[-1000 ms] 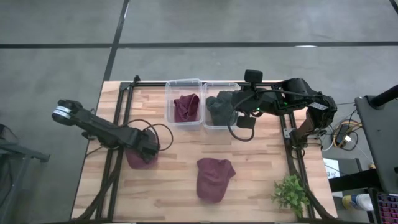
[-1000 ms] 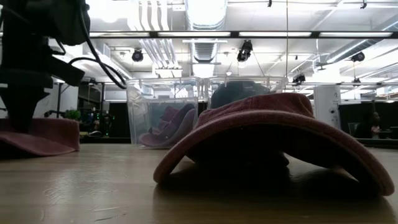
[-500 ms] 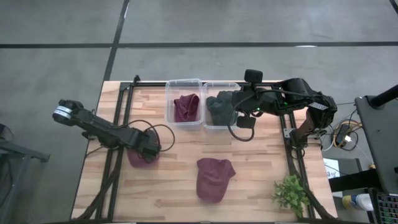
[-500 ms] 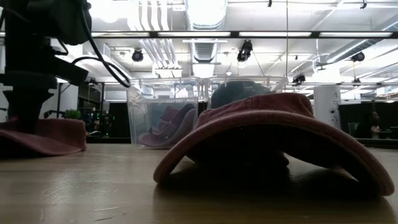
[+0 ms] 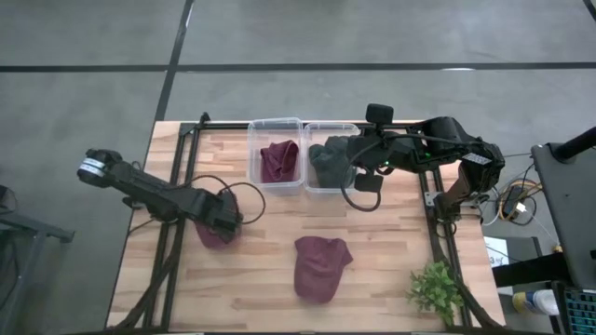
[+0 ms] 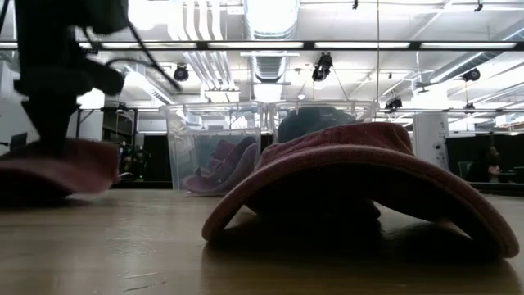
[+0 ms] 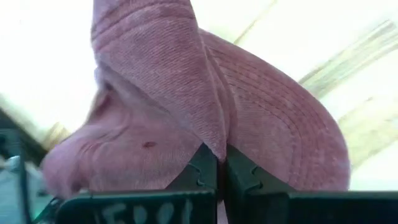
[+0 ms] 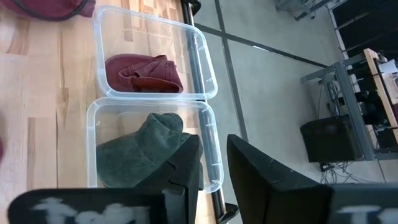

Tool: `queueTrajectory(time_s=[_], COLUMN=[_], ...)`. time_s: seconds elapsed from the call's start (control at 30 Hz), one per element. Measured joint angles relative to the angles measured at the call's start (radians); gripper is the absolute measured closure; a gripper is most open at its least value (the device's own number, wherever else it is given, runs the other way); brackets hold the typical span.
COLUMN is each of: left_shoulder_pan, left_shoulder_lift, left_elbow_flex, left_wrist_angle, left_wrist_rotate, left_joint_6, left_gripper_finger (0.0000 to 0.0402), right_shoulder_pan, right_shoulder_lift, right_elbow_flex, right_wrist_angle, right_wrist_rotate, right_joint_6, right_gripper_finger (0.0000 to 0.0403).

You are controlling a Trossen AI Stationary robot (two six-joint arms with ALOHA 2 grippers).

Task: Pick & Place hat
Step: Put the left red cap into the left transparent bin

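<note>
At left on the surface (image 5: 279, 228), left end effector (image 7: 221, 163) has just closed, pinching a fold of the maroon hat (image 7: 249, 118): grasp made, lift pending. Right end effector (image 8: 212, 155) hovers part-open over the bins (image 8: 208, 62).

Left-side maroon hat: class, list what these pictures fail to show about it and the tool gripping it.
- High view: the left tool covers most of the maroon hat; the pinch point is hidden.
- Low view: the hat is blurred and cut by the picture edge; whether it touches the table is unclear.
- Left wrist view: the fingers pinch a fold; part of the hat is out of frame.
</note>
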Motion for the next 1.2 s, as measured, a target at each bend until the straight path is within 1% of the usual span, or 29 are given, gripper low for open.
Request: queueTrajectory(time_s=[0.17, 0.37, 0.5, 0.67, 0.8, 0.97, 1.07, 1.2], left_shoulder_pan=[0.0, 0.0, 0.0, -0.001, -0.001, -0.001, 0.001, 0.022], left_shoulder_lift=[-0.023, -0.025, -0.026, -0.026, -0.026, -0.026, -0.026, -0.025], left_elbow_flex=[0.123, 0.311, 0.441, 0.594, 0.7, 0.802, 0.826, 0.82], left_wrist_angle=[-0.129, -0.312, -0.39, -0.447, -0.453, -0.421, -0.316, -0.111], left_wrist_rotate=[-0.043, -0.09, -0.134, -0.212, -0.283, -0.405, -0.47, -0.527], left_joint_6=[-0.002, -0.005, -0.008, -0.008, 0.003, 0.059, 0.153, 0.348], left_gripper_finger=[0.04, 0.0401, 0.0401, 0.0401, 0.0401, 0.0401, 0.0401, 0.0401], right_shoulder_pan=[0.0, 0.0, 0.0, 0.0, 0.0, 0.0, 0.0, 0.0], right_shoulder_lift=[0.0, 0.0, 0.0, 0.0, 0.0, 0.0, 0.0, 0.0], right_elbow_flex=[0.0, 0.0, 0.0, 0.0, 0.0, 0.0, 0.0, 0.0], right_wrist_angle=[0.0, 0.0, 0.0, 0.0, 0.0, 0.0, 0.0, 0.0], right_wrist_rotate=[0.0, 0.0, 0.0, 0.0, 0.0, 0.0, 0.0, 0.0], right_joint_6=[0.0, 0.001, 0.002, 0.003, 0.001, 0.0, 0.001, 0.0], right_gripper_finger=[0.033, 0.0323, 0.0321, 0.0327, 0.033, 0.0324, 0.0321, 0.0323])
